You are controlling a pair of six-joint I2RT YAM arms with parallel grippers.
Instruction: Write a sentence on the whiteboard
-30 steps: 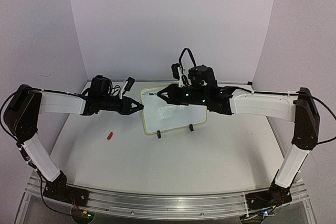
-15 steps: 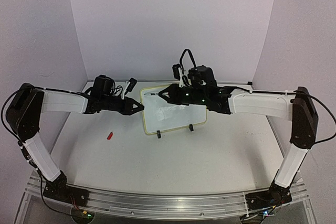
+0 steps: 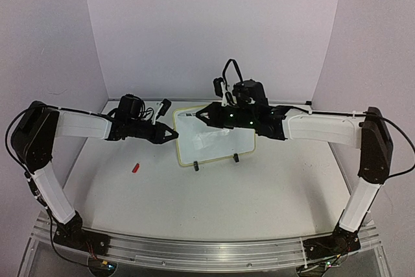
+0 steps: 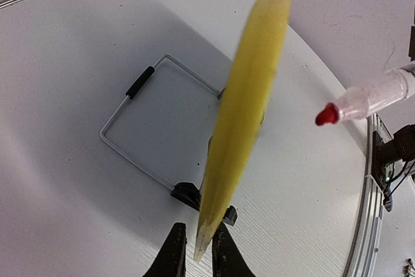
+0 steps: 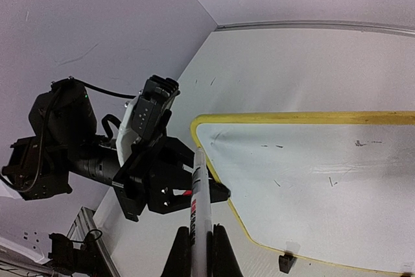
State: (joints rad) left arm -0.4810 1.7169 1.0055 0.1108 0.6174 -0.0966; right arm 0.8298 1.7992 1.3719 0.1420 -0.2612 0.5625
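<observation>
The table (image 3: 259, 186) holds the board (image 3: 220, 150) standing up near its far edge, long side running left to right. The left hand (image 4: 196, 231) pinches the board's left rim. The right hand (image 5: 196, 235) grips a pen (image 5: 200, 192), tip just beside the board's top left corner. No sentence shows yet.

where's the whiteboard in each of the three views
Top external: whiteboard at the picture's centre, face toward the camera.
Left wrist: seen edge-on, a yellow strip from top centre down to bottom centre.
Right wrist: fills the right half, white face with a yellow rim.
Shared landmark: the marker, at the board's upper left corner from the top, at the right edge in left wrist, at bottom centre in right wrist.
</observation>
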